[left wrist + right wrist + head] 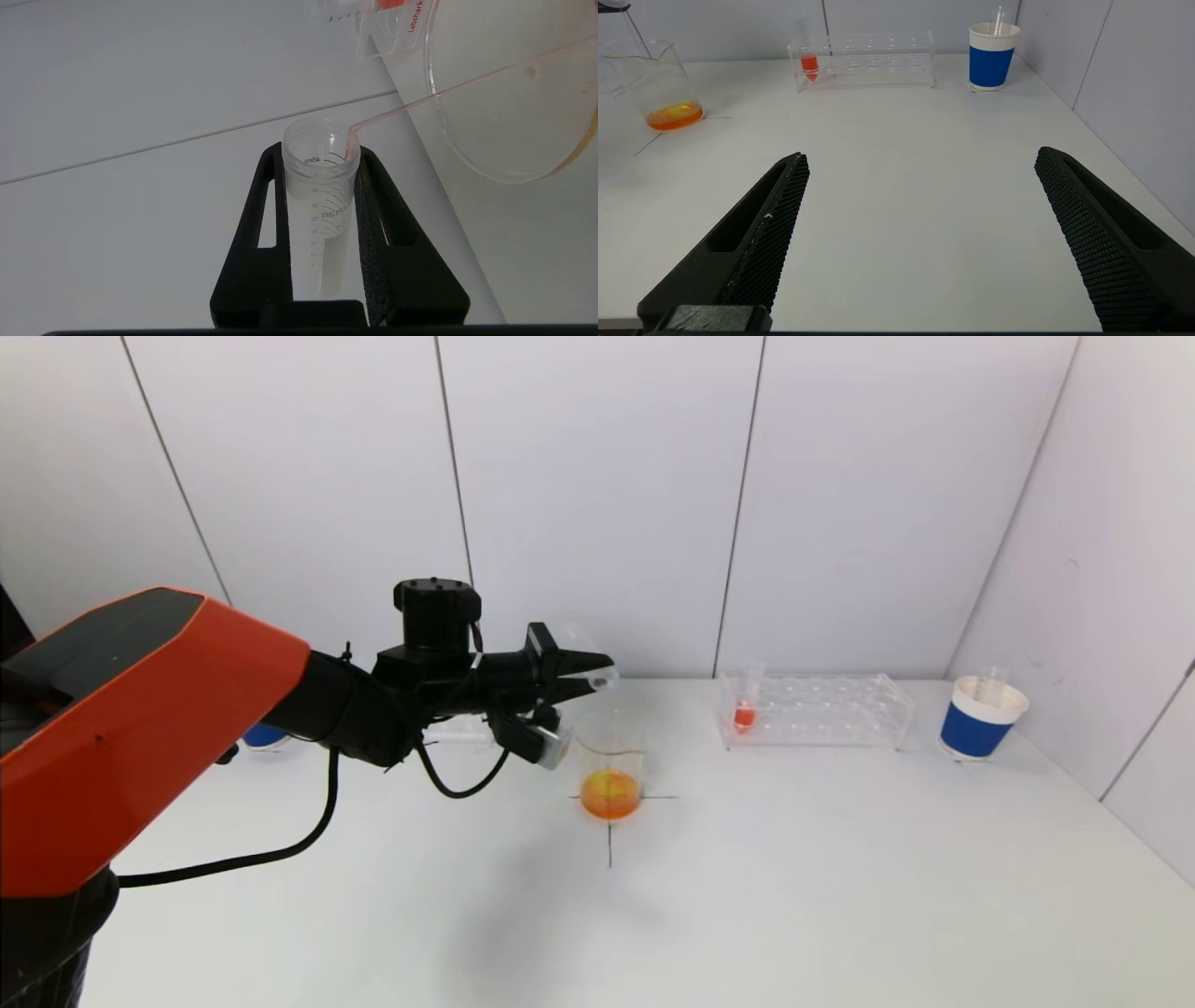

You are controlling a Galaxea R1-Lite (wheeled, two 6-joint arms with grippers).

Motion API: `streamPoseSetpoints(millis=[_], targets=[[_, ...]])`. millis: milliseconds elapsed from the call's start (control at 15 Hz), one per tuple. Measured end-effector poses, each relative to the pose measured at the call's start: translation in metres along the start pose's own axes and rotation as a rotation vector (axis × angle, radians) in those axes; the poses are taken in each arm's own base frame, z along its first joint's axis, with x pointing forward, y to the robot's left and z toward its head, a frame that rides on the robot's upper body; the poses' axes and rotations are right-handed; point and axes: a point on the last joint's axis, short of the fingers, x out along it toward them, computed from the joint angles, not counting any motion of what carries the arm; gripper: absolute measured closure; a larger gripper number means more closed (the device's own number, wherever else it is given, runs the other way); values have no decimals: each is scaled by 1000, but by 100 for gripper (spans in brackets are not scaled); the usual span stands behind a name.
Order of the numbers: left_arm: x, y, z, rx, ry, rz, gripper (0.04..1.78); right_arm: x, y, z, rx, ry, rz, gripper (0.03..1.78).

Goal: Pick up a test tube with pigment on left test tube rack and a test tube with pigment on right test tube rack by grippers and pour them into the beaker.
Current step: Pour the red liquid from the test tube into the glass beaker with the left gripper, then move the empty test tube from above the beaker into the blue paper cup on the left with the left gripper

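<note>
My left gripper [583,681] is shut on a clear graduated test tube [320,200], which lies tipped nearly level above the beaker [611,770]. A thin pink stream [420,100] runs from the tube's lip toward the beaker's rim [507,179]. Orange liquid lies in the beaker's bottom [674,115]. The right test tube rack [822,711] holds a tube with red pigment [744,714] at its left end. The left rack [457,733] is mostly hidden behind my left arm. My right gripper [920,158] hangs open well above bare table, nothing between its fingers.
A blue-and-white paper cup [980,719] stands at the back right beside the wall. Another blue cup [264,735] peeks out behind my left arm. A black cross [610,821] is marked under the beaker. White walls close off the back and right.
</note>
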Motion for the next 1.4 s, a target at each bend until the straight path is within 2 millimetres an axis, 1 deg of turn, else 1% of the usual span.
streamPoseSetpoints(millis=[467, 933, 1067, 1400], targets=[[0, 2, 0, 58, -2, 4, 139, 0, 0, 0, 0, 0, 0, 5], [0, 1, 0, 57, -2, 2, 139, 0, 0, 0, 0, 0, 0, 5], [1, 2, 1, 24, -2, -2, 139, 0, 0, 0, 0, 0, 0, 5], [4, 7, 5, -155, -6, 10, 139, 0, 0, 0, 0, 0, -1, 5]])
